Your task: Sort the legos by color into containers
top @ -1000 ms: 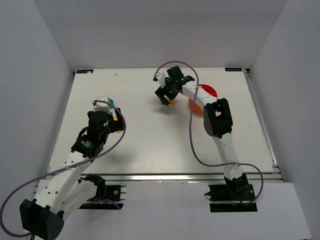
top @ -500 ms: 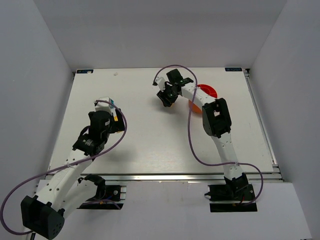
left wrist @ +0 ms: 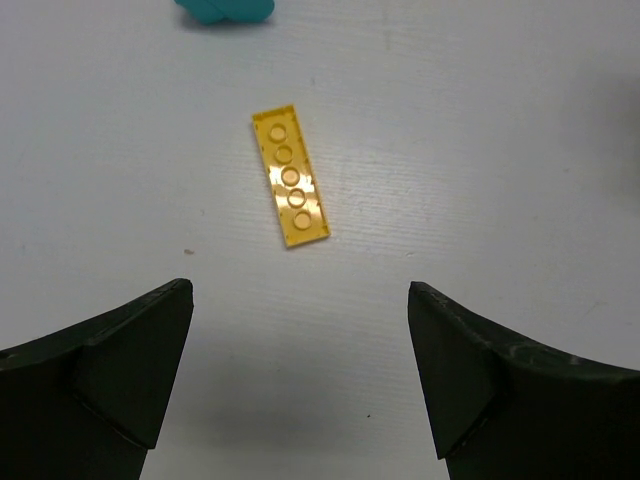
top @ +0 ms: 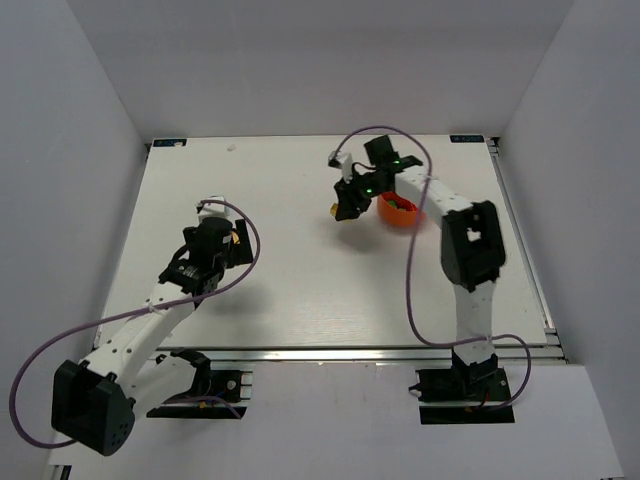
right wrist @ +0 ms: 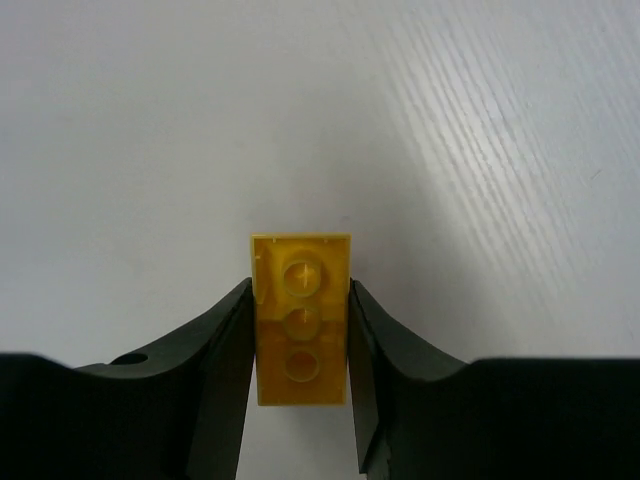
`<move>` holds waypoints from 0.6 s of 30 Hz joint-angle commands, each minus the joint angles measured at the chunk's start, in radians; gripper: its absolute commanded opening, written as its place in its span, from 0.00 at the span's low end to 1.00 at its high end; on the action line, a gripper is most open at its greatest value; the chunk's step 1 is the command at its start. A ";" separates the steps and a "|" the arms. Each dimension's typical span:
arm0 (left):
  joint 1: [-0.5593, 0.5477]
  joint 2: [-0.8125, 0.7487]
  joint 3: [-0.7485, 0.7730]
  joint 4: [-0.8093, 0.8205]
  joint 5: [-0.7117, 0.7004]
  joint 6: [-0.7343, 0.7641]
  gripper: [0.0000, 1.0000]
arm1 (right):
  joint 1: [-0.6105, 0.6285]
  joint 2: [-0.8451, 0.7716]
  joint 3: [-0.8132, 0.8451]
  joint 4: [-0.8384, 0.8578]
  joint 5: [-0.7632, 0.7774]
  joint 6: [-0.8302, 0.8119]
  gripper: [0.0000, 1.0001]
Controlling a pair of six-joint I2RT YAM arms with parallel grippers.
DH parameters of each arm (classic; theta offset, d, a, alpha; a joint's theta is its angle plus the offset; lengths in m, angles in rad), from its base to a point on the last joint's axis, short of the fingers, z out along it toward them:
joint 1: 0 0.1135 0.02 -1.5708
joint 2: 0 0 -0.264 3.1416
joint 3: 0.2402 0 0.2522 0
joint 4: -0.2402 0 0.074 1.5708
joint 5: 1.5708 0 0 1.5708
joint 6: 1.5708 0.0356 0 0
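Near left edge of the surface [top: 290, 290]: left fingers [left wrist: 110, 380] spread wide, hovering over a thin yellow plate [left wrist: 290, 190] lying flat. A teal piece [left wrist: 225, 8] sits just beyond. Plate looks light, stiff, slick; likely best pinched across its long edges. Farther, toward the far edge, right of centre: right fingers [right wrist: 220, 380] pinching a yellow brick [right wrist: 300, 310] by its sides, beside the orange bowl [top: 412, 222]. Bowl holds green and red bits; compartments unclear.

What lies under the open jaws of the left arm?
A flat yellow lego lies on the white table; a teal lego shows partly at the edge. The jaws hide the table beneath them.
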 commanded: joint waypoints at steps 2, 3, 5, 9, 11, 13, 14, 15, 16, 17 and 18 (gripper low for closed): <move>0.003 0.078 0.039 -0.057 -0.030 -0.051 0.98 | -0.086 -0.424 -0.225 0.162 -0.317 0.051 0.06; 0.003 0.081 0.040 -0.057 -0.027 -0.051 0.98 | -0.100 -0.469 -0.271 0.182 -0.323 0.054 0.05; 0.003 0.081 0.038 -0.056 -0.022 -0.051 0.98 | -0.149 -0.602 -0.404 0.249 -0.331 0.064 0.04; 0.003 0.075 0.035 -0.054 -0.025 -0.050 0.98 | -0.240 -0.790 -0.642 0.447 -0.282 0.151 0.02; 0.003 0.077 0.038 -0.057 -0.024 -0.048 0.98 | -0.292 -0.885 -0.822 0.666 -0.242 0.206 0.00; 0.003 0.080 0.036 -0.054 -0.024 -0.048 0.98 | -0.366 -0.948 -0.941 0.914 -0.237 0.298 0.00; 0.003 0.081 0.036 -0.054 -0.021 -0.046 0.98 | -0.383 -0.965 -1.058 1.011 -0.250 0.324 0.00; 0.003 0.084 0.036 -0.053 -0.019 -0.046 0.98 | -0.418 -0.977 -1.122 1.115 -0.269 0.349 0.00; 0.003 0.084 0.036 -0.054 -0.018 -0.046 0.98 | -0.430 -0.984 -1.179 1.340 -0.303 0.401 0.00; 0.003 0.086 0.036 -0.054 -0.016 -0.046 0.98 | -0.439 -0.976 -1.260 1.448 -0.309 0.433 0.00; 0.003 0.089 0.036 -0.054 -0.018 -0.046 0.98 | -0.481 -0.962 -1.277 1.528 -0.316 0.468 0.00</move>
